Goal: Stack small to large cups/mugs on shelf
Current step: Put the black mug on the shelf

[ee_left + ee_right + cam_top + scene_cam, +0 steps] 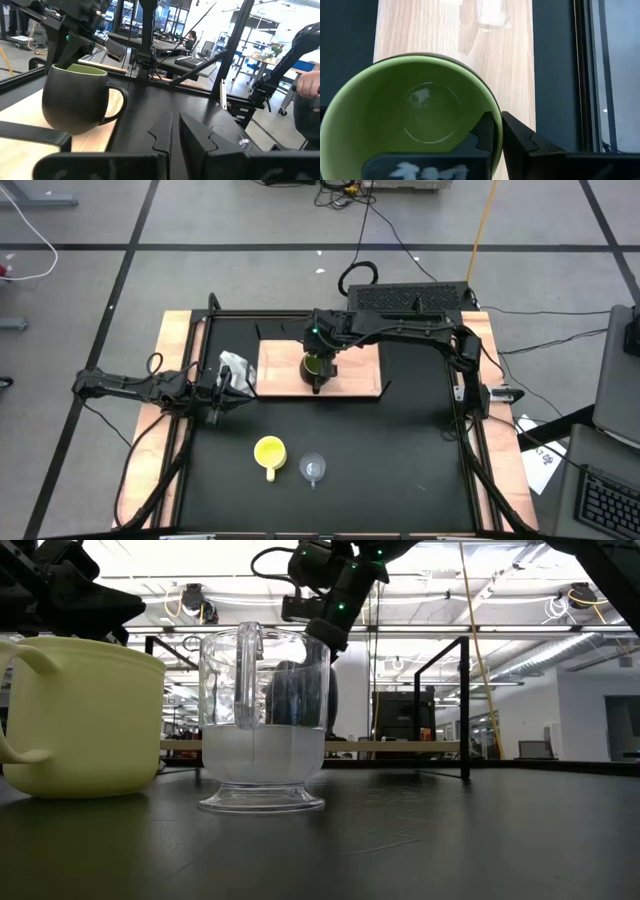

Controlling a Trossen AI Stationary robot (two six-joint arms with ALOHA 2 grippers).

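Black tabletop (380,450) with pale wood side planks, open workshop behind. Shelf board (280,375) lies at the far middle; green mug (315,367) stands on it, handle toward the near edge. Right gripper (320,362) sits over the mug, fingers (512,131) pinched together on its rim. Left gripper (222,392) waits at the table's left edge beside a cloth wad (236,367), fingers nearly together, holding nothing. Yellow mug (269,452) and glass cup (314,469) stand side by side near the front.
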